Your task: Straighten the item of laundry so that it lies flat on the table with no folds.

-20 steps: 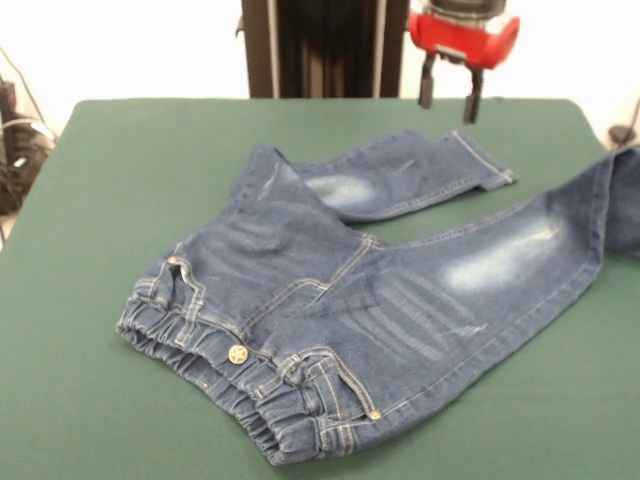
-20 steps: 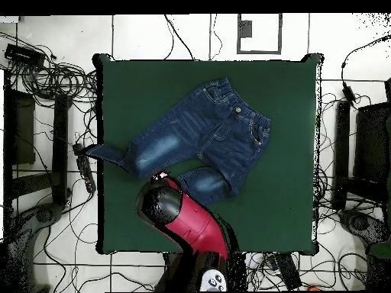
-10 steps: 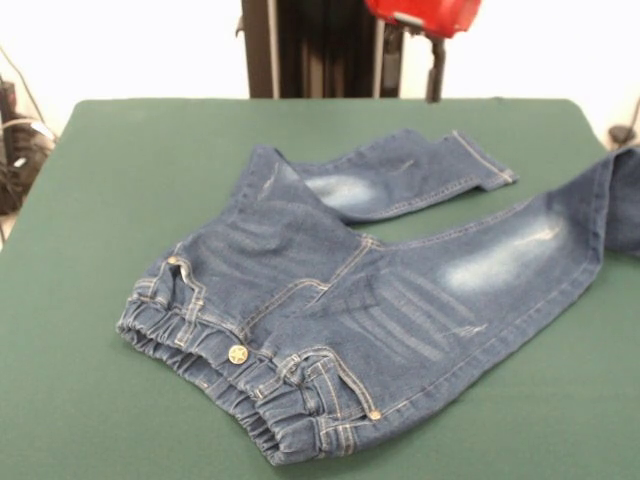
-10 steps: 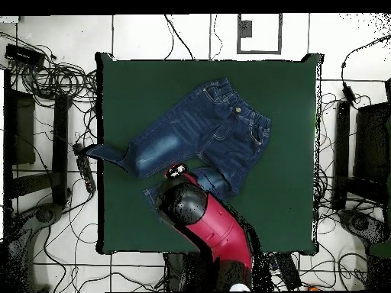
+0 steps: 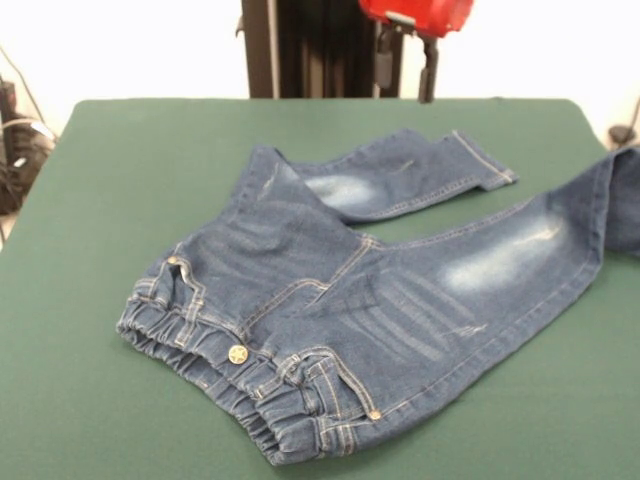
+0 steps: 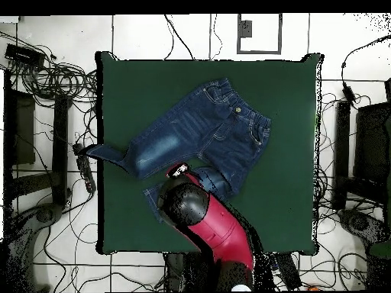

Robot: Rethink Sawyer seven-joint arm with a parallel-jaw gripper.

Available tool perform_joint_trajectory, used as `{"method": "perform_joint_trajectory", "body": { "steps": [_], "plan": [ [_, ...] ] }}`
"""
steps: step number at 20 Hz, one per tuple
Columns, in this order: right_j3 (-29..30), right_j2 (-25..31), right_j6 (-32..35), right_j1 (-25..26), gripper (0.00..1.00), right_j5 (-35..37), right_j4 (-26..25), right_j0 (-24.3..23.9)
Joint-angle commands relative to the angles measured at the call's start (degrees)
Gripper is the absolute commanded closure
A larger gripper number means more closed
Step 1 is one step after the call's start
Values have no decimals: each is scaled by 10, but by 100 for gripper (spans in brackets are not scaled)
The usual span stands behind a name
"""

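Note:
The item of laundry (image 5: 350, 290), a small pair of blue jeans, lies on the green table (image 5: 110, 190) with its gathered waistband toward the near left. One leg runs right and hangs over the table's edge. The other leg (image 5: 410, 175) is bent across toward the far side. My gripper (image 5: 406, 72) hangs open and empty high above that bent leg and clear of the cloth. From overhead the jeans (image 6: 202, 126) lie mid-table (image 6: 290, 91), and the gripper (image 6: 178, 169) and red arm hide part of the shorter leg.
Cables and dark equipment (image 6: 46, 152) surround the table on the floor. The arm's black pedestal (image 5: 320, 45) stands behind the far edge. One cuff (image 6: 99, 151) sticks out past the table's side.
The gripper has risen and shifted left above the bent leg, mostly in the first half second. The jeans have not moved.

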Motion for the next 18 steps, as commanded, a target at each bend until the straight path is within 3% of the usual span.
{"method": "perform_joint_trajectory", "body": {
  "steps": [1,18],
  "plan": [
    [34,62,157,26,0,-34,20,10],
    [42,90,203,56,0,-108,45,23]
  ]
}}
